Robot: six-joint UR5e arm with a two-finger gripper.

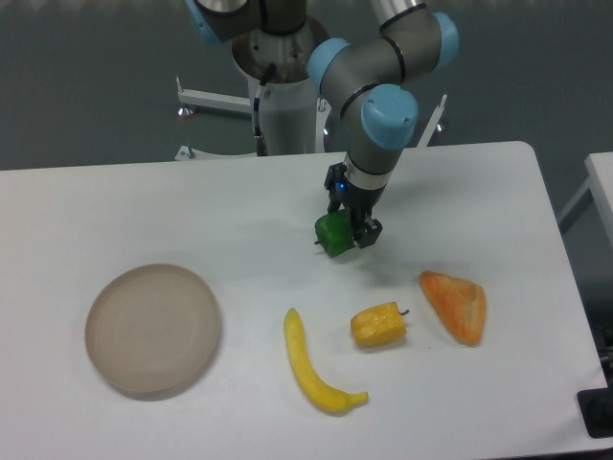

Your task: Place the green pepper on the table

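The green pepper (334, 233) is a small glossy green lump near the middle of the white table (144, 211). My gripper (348, 230) hangs straight down over it, fingers opening at its right side. The pepper's underside looks level with the tabletop, but I cannot tell whether it touches. Its short dark stem points left.
A round beige plate (153, 329) sits at the front left. A yellow banana (311, 366), a yellow pepper-like chunk (377, 325) and an orange wedge (456, 305) lie in front of the gripper. The table's right edge is near the wedge.
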